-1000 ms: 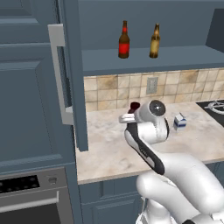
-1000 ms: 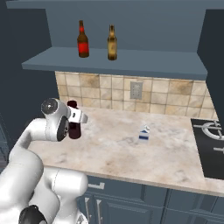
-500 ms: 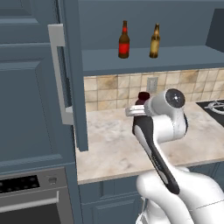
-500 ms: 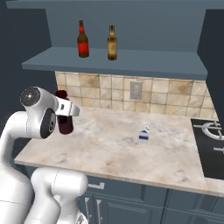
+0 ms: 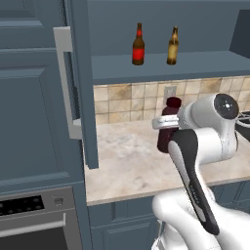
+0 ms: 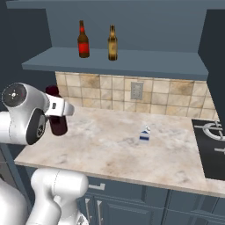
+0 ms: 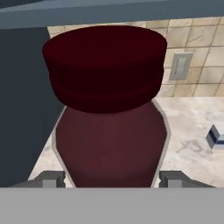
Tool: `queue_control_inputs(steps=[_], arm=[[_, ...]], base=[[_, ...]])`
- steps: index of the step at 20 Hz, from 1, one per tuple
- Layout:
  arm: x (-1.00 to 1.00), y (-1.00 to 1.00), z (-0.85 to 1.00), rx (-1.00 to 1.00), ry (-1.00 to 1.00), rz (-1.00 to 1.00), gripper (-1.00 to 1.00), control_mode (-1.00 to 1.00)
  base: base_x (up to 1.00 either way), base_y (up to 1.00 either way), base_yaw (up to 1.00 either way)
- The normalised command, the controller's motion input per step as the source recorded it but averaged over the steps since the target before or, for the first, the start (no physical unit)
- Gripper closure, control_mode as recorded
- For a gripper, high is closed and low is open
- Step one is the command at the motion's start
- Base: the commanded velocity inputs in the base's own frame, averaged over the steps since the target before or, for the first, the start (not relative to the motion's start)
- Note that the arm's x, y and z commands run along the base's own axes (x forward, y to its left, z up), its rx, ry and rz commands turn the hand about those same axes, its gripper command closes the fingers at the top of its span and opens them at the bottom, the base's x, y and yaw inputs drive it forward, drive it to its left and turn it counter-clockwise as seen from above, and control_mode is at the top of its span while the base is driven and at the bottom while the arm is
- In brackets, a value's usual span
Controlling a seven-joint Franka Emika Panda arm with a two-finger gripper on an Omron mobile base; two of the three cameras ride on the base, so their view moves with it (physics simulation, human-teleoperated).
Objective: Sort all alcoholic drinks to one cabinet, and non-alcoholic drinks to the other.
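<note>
A squat dark maroon bottle (image 5: 166, 134) with a wide cap is held upright over the left part of the counter, my gripper (image 5: 163, 122) shut on its body. The right base view has the same bottle (image 6: 57, 124) partly behind my gripper (image 6: 59, 110). In the hand view the bottle (image 7: 109, 144) stands close between the fingertips (image 7: 51, 179). Two slim brown beer bottles stand side by side on the open cabinet shelf (image 5: 161, 68): the red-label one (image 5: 138, 46) on the left, the tan-label one (image 5: 172, 47) on the right. From the right base they are the red-label bottle (image 6: 83, 40) and the tan-label bottle (image 6: 113, 44).
An open cabinet door (image 5: 78, 83) with a long handle juts out left of the shelf. A small blue-and-white carton (image 6: 144, 135) stands mid-counter. The stove top (image 6: 211, 140) lies at the right end. An oven (image 5: 34, 219) sits below at the left.
The arm has drawn the maroon bottle back from the wall toward the base, grip unchanged. The beer bottles and the carton have stayed put.
</note>
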Motion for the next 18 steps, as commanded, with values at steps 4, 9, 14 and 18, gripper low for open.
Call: queue_control_inputs(steps=[4, 9, 14, 18], arm=[[-0.53, -0.16, 0.47, 0.00, -0.07, 0.00, 1.00, -1.00], [-0.38, -0.01, 0.22, 0.00, -0.01, 0.00, 1.00, -1.00], [-0.40, -0.01, 0.04, 0.00, 0.00, 0.00, 1.00, -1.00], [-0.27, 0.00, 0.00, 0.00, 0.00, 0.00, 1.00, -1.00]], base=[[0.00, 0.00, 0.00], [0.00, 0.00, 0.00], [0.00, 0.00, 0.00], [0.00, 0.00, 0.00]])
